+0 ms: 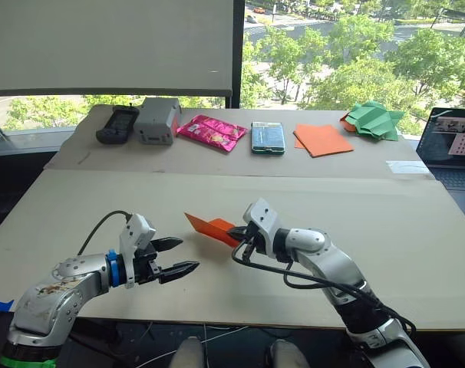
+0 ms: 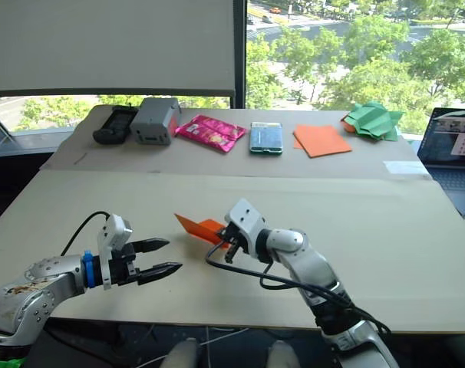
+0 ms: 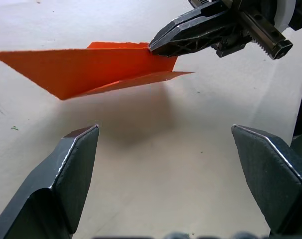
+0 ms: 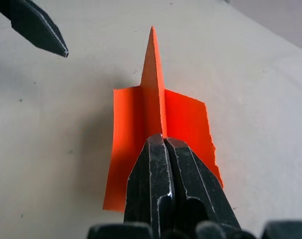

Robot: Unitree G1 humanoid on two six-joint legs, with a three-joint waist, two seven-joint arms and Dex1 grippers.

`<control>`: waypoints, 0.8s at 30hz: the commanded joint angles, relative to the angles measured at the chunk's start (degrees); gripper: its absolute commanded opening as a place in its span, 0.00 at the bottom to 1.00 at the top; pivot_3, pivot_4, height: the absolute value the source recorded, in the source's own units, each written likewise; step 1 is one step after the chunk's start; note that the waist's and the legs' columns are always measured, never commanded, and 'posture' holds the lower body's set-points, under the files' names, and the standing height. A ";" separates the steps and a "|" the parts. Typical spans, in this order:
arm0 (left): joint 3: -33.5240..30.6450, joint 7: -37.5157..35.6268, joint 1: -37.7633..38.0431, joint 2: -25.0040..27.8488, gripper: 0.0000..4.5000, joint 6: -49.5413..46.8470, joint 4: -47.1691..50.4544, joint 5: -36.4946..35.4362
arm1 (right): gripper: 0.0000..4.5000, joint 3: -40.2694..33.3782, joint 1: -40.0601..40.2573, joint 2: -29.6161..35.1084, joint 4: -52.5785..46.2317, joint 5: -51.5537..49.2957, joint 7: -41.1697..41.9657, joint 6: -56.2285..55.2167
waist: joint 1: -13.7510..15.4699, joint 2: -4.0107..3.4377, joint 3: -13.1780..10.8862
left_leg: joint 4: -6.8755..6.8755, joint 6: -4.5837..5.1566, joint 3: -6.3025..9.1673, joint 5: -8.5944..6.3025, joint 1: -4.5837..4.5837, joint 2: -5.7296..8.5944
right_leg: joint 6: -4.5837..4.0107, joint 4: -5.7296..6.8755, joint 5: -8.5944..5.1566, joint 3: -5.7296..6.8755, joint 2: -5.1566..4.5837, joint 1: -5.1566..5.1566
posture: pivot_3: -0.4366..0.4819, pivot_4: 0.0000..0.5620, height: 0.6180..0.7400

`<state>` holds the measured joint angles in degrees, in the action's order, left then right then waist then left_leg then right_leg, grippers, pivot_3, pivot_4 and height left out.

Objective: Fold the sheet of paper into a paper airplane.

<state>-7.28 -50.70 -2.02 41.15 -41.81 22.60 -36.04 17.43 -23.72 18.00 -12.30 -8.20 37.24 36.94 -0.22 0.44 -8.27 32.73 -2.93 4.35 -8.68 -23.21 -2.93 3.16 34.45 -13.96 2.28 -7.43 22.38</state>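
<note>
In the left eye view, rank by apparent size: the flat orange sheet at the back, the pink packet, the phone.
1. The flat orange sheet and the pink packet look about alike, too close to rank.
2. The phone looks smallest.
All three lie in the same back row, so nearness hardly skews this.

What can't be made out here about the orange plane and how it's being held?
- Right wrist view: the right claw covers the rear of the paper airplane, so the fold under its fingertips is hidden.
- Left wrist view: the plane's nose runs off the picture's edge.
- Eye views: the right claw covers the plane's tail; creases too small to read.
- Left claw stands open, apart from the plane.
</note>
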 commanded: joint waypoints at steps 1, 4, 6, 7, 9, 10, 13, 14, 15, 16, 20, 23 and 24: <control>-0.16 0.41 -2.88 -0.46 1.00 1.49 2.64 -0.86 | 0.02 -4.57 1.10 -0.42 -6.08 -1.63 -3.69 4.24 | 0.19 0.00 0.00 | 0.00 0.00 0.00 0.00 -0.02 0.00 | 0.00 0.00 0.00 0.00 0.00 0.00 | 0.48 0.27 0.69; 0.12 0.11 -4.33 -0.65 1.00 1.71 2.98 -1.14 | 0.02 -8.15 1.92 -0.86 -9.14 -1.31 -7.87 7.68 | 0.26 0.00 0.00 | 0.00 0.00 0.00 0.00 0.00 0.00 | 0.00 0.00 0.00 0.00 0.00 -0.01 | 0.48 0.27 0.69; 0.66 0.18 -5.81 -1.14 1.00 1.88 3.54 -1.31 | 0.02 -11.12 2.03 -0.53 -10.90 -0.27 -11.48 9.76 | 0.33 -0.01 0.00 | 0.01 0.00 0.00 0.00 -0.02 0.01 | 0.00 0.00 0.00 0.00 0.00 0.00 | 0.48 0.27 0.69; 1.03 0.26 -6.57 -1.44 1.00 1.85 3.73 -1.40 | 0.02 -12.97 1.96 -0.68 -11.23 0.00 -13.41 10.76 | 0.38 -0.01 0.00 | 0.01 0.00 0.00 0.00 -0.03 0.01 | 0.00 0.00 0.00 0.00 0.00 0.00 | 0.48 0.27 0.69; 1.95 0.08 -8.32 -2.14 1.00 2.05 4.08 -1.65 | 0.02 -16.82 1.96 -0.84 -11.31 1.57 -18.19 12.42 | 0.66 -0.01 0.00 | 0.02 0.00 0.00 0.00 -0.02 0.01 | 0.00 0.00 0.00 0.00 0.00 -0.01 | 0.48 0.27 0.69; 2.57 0.01 -9.28 -2.55 1.00 2.44 3.97 -1.35 | 0.02 -19.09 1.88 -1.40 -10.88 2.60 -21.25 12.89 | 0.77 -0.01 0.00 | 0.03 0.00 0.00 0.00 -0.04 0.02 | 0.00 -0.01 0.00 0.00 0.00 -0.01 | 0.48 0.27 0.69; 4.38 -0.08 -11.76 -3.60 1.00 3.52 3.29 -0.27 | 0.02 -23.41 1.80 -1.91 -8.93 6.31 -28.85 13.64 | 0.91 -0.02 0.01 | 0.07 0.00 -0.01 0.00 -0.07 0.04 | 0.00 -0.02 0.00 0.00 0.00 -0.03 | 0.48 0.27 0.69; 4.77 -0.15 -12.16 -3.76 1.00 3.78 3.21 -0.18 | 0.02 -23.91 1.90 -1.79 -8.57 7.10 -30.14 13.71 | 0.88 -0.02 0.01 | 0.08 0.00 -0.01 0.00 -0.06 0.05 | 0.00 -0.02 0.00 0.00 0.00 -0.05 | 0.48 0.27 0.69; 5.35 -0.28 -12.98 -4.21 1.00 3.94 3.21 -0.32 | 0.02 -25.48 2.12 -1.93 -7.76 7.90 -32.09 13.82 | 0.86 -0.02 0.01 | 0.08 0.01 -0.01 0.01 -0.06 0.05 | 0.00 -0.02 0.00 0.00 0.00 -0.05 | 0.48 0.27 0.69; 5.74 -0.34 -13.53 -4.50 1.00 4.07 3.20 -0.44 | 0.02 -26.56 2.26 -2.09 -7.21 8.33 -33.37 13.88 | 0.82 -0.05 0.02 | 0.08 0.02 -0.01 0.02 -0.06 0.05 | 0.01 -0.01 0.00 0.00 0.00 -0.05 | 0.48 0.27 0.69; 7.63 -1.07 -16.29 -5.50 1.00 4.15 3.64 -1.00 | 0.02 -29.29 3.44 -2.27 -5.11 9.12 -36.31 13.72 | 0.75 -0.06 0.02 | 0.08 0.43 0.00 0.27 -0.04 0.05 | 0.02 0.03 0.01 0.00 0.00 -0.10 | 0.48 0.27 0.69; 8.44 -1.61 -17.40 -5.59 1.00 4.78 3.41 -0.46 | 0.02 -30.36 3.96 -2.20 -3.52 8.58 -36.49 13.06 | 0.53 -0.09 0.03 | 0.08 0.47 0.00 0.29 -0.03 0.05 | 0.02 0.05 0.01 -0.01 0.00 -0.12 | 0.48 0.27 0.69; 8.55 -1.60 -17.68 -5.67 1.00 4.89 3.20 -0.31 | 0.02 -30.61 3.96 -2.17 -3.03 8.28 -36.35 12.83 | 0.41 -0.10 0.03 | 0.08 0.49 0.00 0.30 -0.03 0.05 | 0.02 0.06 0.01 -0.03 0.00 -0.13 | 0.48 0.27 0.69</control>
<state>1.35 -51.92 -18.34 35.62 -38.55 24.35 -36.14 -11.87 -19.23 15.76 -14.48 0.35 1.22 50.63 0.19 0.35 -8.25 32.81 -2.43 4.35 -8.37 -23.27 -2.87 3.18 34.50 -13.95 2.23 -7.43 22.21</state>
